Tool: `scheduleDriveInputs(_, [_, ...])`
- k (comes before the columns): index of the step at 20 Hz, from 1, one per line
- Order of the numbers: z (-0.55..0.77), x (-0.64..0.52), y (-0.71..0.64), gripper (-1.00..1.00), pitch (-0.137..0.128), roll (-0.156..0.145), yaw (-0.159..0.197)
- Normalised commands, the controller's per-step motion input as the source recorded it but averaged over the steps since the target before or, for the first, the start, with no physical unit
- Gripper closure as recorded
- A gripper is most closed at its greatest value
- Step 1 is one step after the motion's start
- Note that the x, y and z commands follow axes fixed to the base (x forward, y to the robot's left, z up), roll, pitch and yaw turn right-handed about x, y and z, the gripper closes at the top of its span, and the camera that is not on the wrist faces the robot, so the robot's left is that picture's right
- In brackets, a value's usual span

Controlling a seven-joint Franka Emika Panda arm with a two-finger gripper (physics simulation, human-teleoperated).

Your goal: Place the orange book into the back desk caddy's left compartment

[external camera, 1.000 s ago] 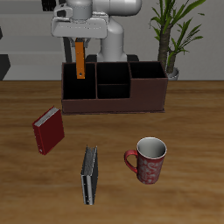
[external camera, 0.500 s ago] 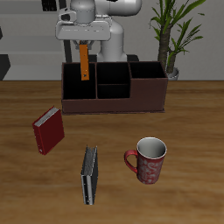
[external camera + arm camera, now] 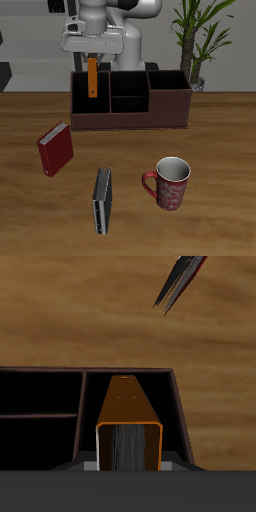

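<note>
Though narrow, tool [image 3: 92, 54] w/ orange book [image 3: 92, 78].

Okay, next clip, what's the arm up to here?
The gripper holds the orange book upright by its top, hanging over the end compartment of the brown desk caddy at the back of the table. The book's lower end reaches down to about the rim; how far it is inside is hard to tell. A red book, a grey book and a red mug sit untouched nearer the front.
</note>
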Motion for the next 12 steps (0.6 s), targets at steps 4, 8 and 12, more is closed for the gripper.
scheduleDriveInputs(4, [-0.13, 0.02, 0.02, 1.00, 0.033, 0.012, -0.010])
scheduleDriveInputs(8, [-0.21, 0.04, 0.01, 1.00, 0.048, 0.002, -0.007])
scheduleDriveInputs(12, [-0.18, 0.10, -0.07, 1.00, 0.047, -0.012, -0.013])
